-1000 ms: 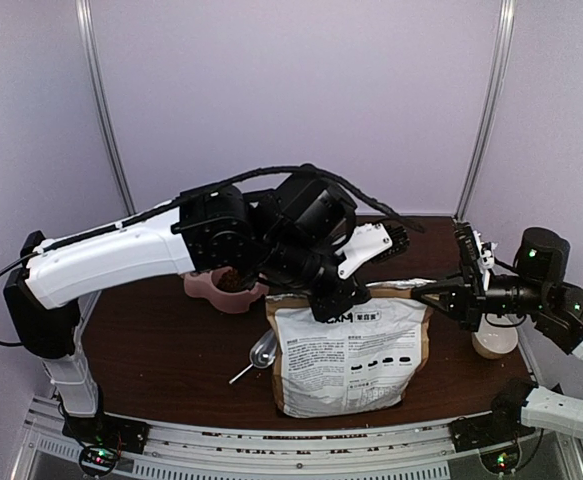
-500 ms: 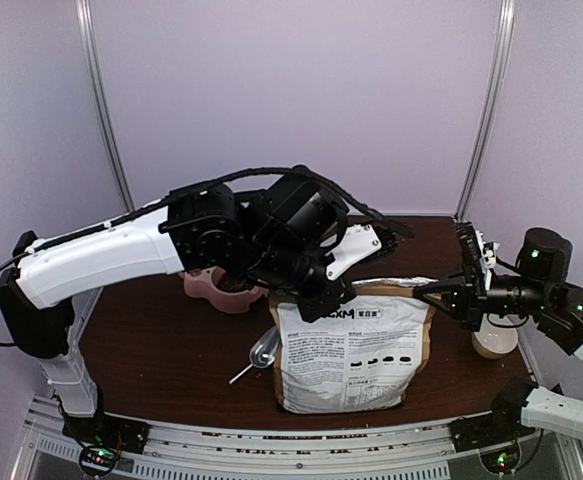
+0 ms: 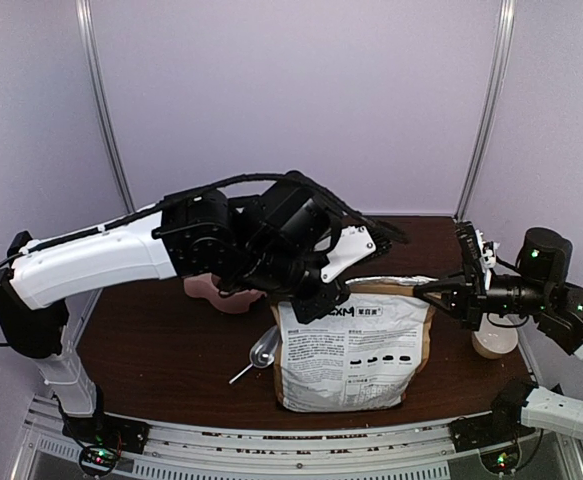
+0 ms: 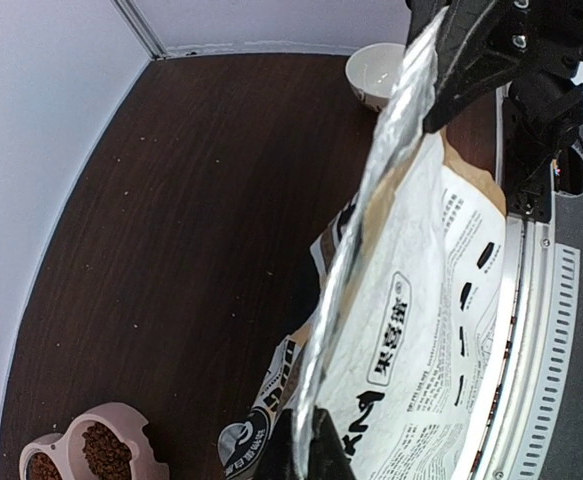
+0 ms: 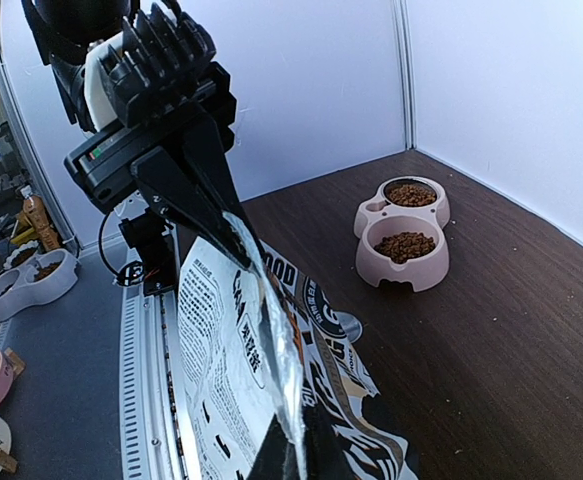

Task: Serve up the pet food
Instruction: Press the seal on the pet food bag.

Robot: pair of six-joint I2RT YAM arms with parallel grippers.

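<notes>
Up front, a large white, grey and orange foil-lined bag stands upright, its top corners pinched tight by the left gripper and right gripper. Beyond, reddish-brown kibble lies in a pink double-basin feeder.

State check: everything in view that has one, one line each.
bag, upright, top edge gripped at both ends
left gripper, shut on bag
right gripper, shut on bag
feeder, both basins hold pet food
scoop, lying beside bag
white bowl, upright, empty
</notes>
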